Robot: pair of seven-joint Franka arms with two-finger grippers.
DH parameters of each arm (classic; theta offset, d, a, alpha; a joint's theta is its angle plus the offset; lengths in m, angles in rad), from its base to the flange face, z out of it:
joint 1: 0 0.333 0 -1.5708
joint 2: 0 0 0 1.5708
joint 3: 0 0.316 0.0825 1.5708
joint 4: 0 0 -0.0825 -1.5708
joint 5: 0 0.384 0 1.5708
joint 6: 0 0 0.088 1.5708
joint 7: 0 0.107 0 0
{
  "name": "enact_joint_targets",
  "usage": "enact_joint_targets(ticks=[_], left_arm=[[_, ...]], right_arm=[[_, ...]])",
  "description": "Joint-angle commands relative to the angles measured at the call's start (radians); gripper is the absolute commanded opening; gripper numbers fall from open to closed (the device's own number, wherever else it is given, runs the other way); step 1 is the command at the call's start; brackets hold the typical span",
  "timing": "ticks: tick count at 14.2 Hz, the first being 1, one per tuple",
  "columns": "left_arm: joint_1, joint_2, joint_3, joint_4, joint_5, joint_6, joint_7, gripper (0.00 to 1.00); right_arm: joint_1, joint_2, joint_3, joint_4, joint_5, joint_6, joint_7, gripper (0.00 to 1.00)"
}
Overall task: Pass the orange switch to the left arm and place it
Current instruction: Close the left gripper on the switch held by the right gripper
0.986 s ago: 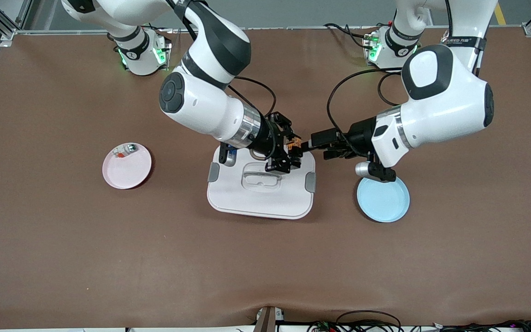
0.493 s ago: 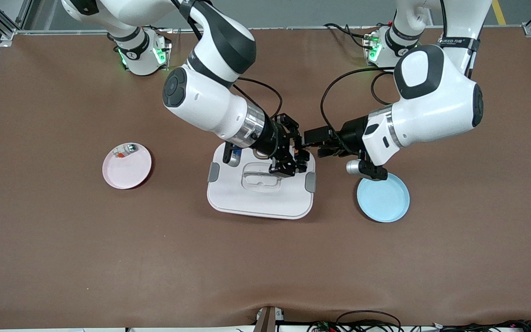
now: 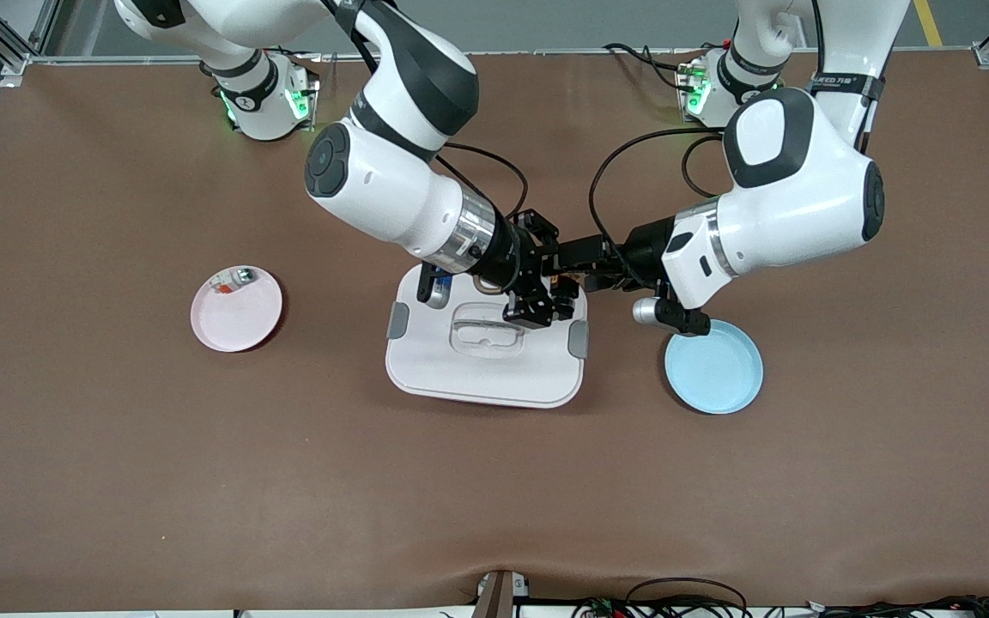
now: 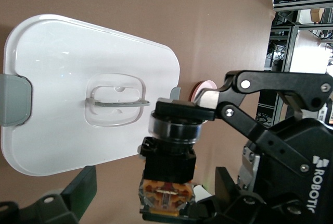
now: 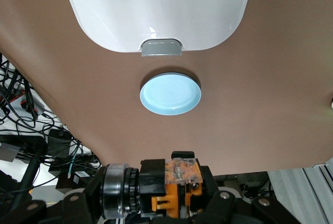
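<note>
The orange switch, a small black part with an orange end, hangs in the air over the corner of the white box nearest the left arm's end. My right gripper is shut on it. In the right wrist view the switch sits clamped in the right gripper. My left gripper is open and level with the switch. In the left wrist view its fingers stand one on each side of the switch, clear of it, with the left gripper around the orange end.
A blue plate lies beside the box toward the left arm's end, under the left wrist. A pink plate with a small white-green-red piece lies toward the right arm's end. The box lid has grey side latches.
The left gripper has slid toward the right gripper until its open fingers straddle the switch. The right arm shifted slightly, still holding the switch over the box corner.
</note>
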Motion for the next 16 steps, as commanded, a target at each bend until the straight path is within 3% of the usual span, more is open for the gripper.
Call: enact_joint_targets(ticks=[1, 3, 5, 11, 13, 16], left_arm=[[-0.001, 0.003, -0.002, 0.002, -0.009, 0.016, 0.017, 0.73], [-0.001, 0.006, -0.004, 0.002, -0.008, 0.016, 0.017, 0.3], [-0.001, 0.006, -0.002, 0.002, -0.006, 0.016, 0.017, 0.0], [0.0, 0.003, -0.002, 0.004, -0.006, 0.016, 0.022, 0.0], [0.002, 0.003, -0.002, 0.004, -0.006, 0.016, 0.022, 0.0], [0.005, -0.007, -0.002, 0.005, -0.006, 0.015, 0.02, 0.0]], right_arm=[[0.012, 0.027, -0.009, 0.046, 0.014, 0.01, 0.023, 0.0], [0.012, 0.027, -0.009, 0.046, 0.014, 0.01, 0.023, 0.0], [0.012, 0.03, -0.009, 0.046, 0.014, 0.011, 0.023, 0.0], [0.012, 0.033, -0.009, 0.046, 0.014, 0.011, 0.023, 0.0], [0.012, 0.035, -0.01, 0.046, 0.013, 0.01, 0.023, 0.99], [0.01, 0.036, -0.01, 0.046, 0.011, 0.007, 0.011, 1.0]])
